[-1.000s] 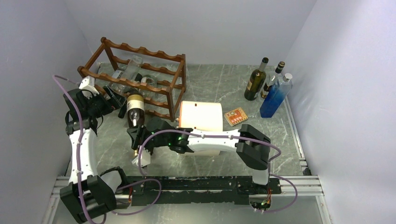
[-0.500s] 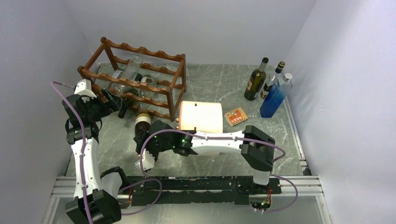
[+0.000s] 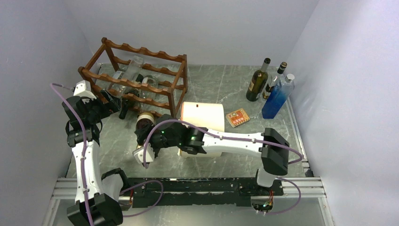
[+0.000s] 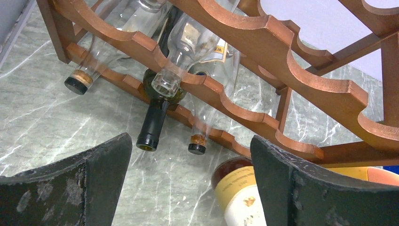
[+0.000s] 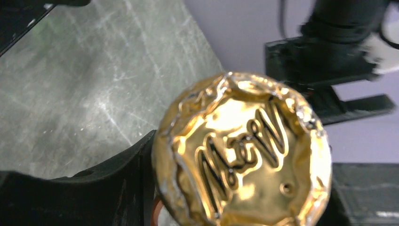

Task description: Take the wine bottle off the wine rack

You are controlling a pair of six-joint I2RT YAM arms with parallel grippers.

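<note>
The wine bottle is clamped by the right hand at 6 o'clock of the wine rack. It looks pulled out; only putting down is left. The left hand is spread apart.

Crinkled gold foil cap on the dark glass wine bottle: raised script letters "McW".
Cream paper label on that bottle: small gold emblem, wording too blurred to read.
Orange square card: print too small to read.
</note>
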